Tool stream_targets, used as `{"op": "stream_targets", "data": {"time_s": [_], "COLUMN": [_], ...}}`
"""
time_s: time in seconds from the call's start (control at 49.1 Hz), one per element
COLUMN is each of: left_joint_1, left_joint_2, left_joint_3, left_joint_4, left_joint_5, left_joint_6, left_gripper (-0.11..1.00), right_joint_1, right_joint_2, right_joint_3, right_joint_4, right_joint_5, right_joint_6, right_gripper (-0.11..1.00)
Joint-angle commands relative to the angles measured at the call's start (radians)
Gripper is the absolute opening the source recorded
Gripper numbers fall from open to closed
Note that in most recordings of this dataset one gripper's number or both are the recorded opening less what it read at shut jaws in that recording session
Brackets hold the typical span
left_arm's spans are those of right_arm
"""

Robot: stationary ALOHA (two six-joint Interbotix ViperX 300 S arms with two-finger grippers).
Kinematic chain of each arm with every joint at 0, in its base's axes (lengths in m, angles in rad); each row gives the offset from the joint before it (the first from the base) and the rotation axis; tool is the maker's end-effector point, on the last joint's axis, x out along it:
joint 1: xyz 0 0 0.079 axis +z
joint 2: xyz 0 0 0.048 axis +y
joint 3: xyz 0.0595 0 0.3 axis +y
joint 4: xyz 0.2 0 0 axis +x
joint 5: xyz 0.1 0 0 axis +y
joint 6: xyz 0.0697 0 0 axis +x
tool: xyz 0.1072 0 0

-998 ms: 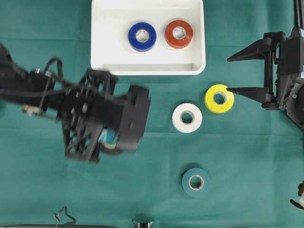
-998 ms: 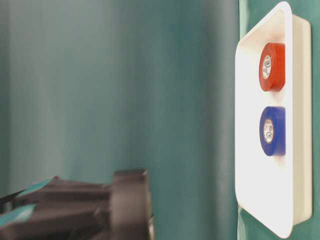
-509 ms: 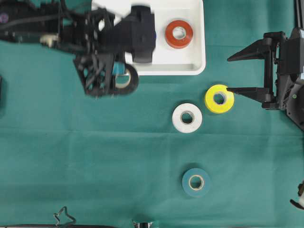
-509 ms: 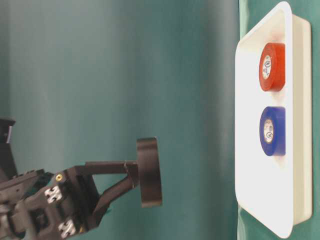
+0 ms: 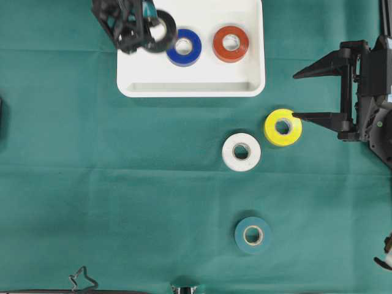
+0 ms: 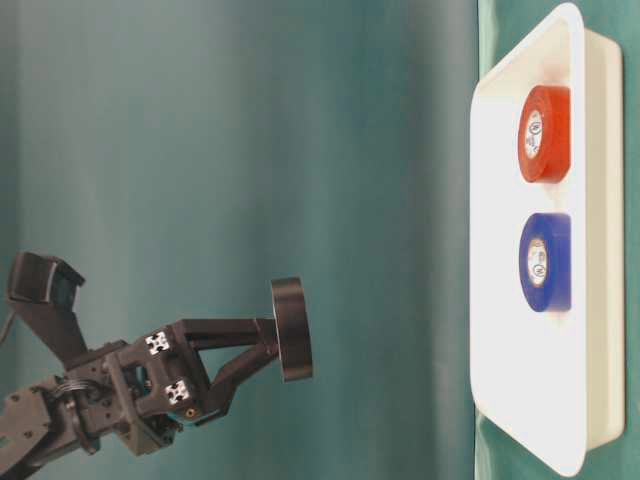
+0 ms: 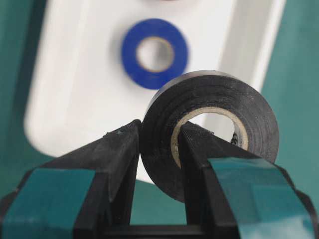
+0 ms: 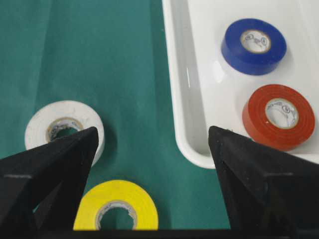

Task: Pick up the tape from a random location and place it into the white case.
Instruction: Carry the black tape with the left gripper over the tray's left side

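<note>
Green cloth [image 5: 122, 202] over table — small black wire clip [image 5: 82, 280] at bottom edge.

left tool [image 5: 149, 27] with black tape [image 5: 160, 30], up from mid-cloth to over the white case [image 5: 190, 86]

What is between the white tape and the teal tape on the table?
Nothing; between the white tape and teal tape there is only bare green cloth, seen in the overhead view.

overhead, sideways table-level, two close wrist views
</note>
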Motion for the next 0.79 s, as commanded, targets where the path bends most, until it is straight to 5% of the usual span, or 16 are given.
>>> {"op": "stream_targets", "data": {"time_s": [0.0, 0.774], "left_joint_1": [0.017, 0.02], "left_joint_2": [-0.017, -0.008], "left_joint_3": [-0.012, 0.0], "left_joint_4": [0.005, 0.0], "left_joint_5": [-0.012, -0.011], "left_joint_6": [-0.002, -0.003], "left_gripper": [0.19, 0.19], "right_joint_1": [-0.002, -0.002], "right_joint_2": [0.002, 0.002], "right_joint_3": [-0.028, -0.046], "right_joint_4": [-0.002, -0.009], "right_joint_5": [-0.003, 0.015], "right_joint_6": [-0.002, -0.002], "right_gripper": [0.85, 0.85]}}
